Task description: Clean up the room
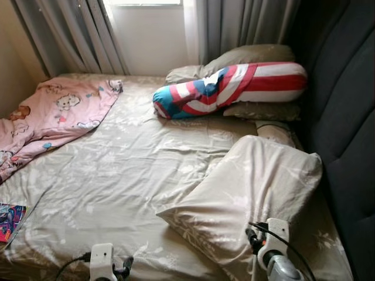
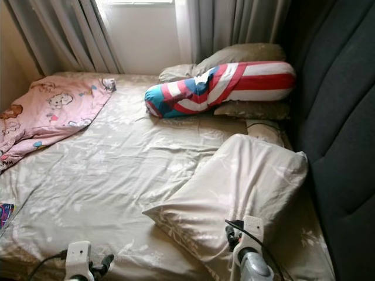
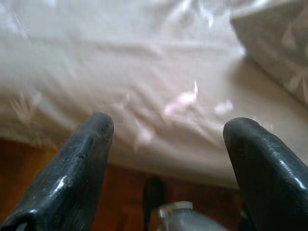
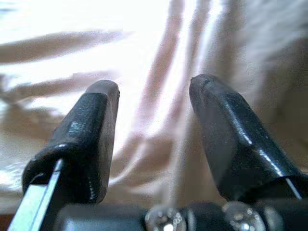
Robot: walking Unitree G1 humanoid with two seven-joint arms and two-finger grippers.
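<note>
A big beige pillow lies askew on the front right of the bed. At the back, a red, white and blue striped bolster rests against two grey-beige pillows. A pink cartoon-print blanket is crumpled at the left. My left gripper is open over the bed's front edge, nothing between its fingers. My right gripper is open just above beige cloth near the big pillow's front corner. Both wrists, left and right, show low at the front.
The beige sheet covers the mattress, wrinkled in the middle. A colourful flat item lies at the left edge. A dark padded headboard runs along the right. Grey curtains and a window stand behind. Wooden floor shows under the bed edge.
</note>
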